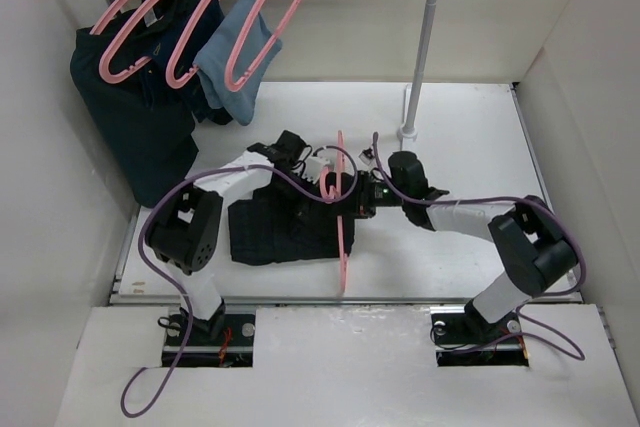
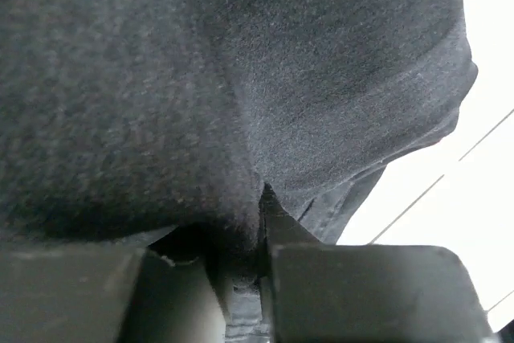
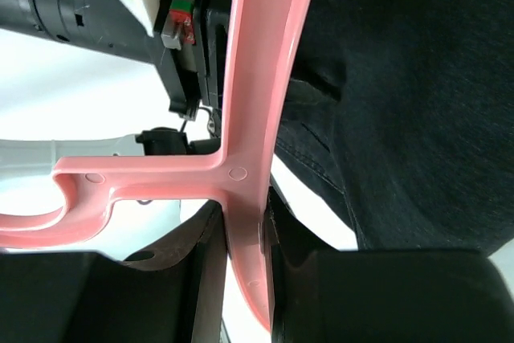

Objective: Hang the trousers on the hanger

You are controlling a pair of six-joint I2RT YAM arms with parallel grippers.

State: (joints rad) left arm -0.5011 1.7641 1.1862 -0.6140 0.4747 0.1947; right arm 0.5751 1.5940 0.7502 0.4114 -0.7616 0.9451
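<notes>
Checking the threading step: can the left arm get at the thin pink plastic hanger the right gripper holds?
Probably yes: the left gripper, pinching the black denim trousers, sits beside the hanger held on edge by the right gripper, nothing between.

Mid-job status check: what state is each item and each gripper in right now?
trousers: folded, lying on the table beside the hanger, not hung.
hanger: standing on edge, gripped by the right gripper.
left gripper: shut on the trousers' cloth.
right gripper: shut on the hanger.
navy garment: hanging, back left.
blue cloth: hanging beside it.
</notes>
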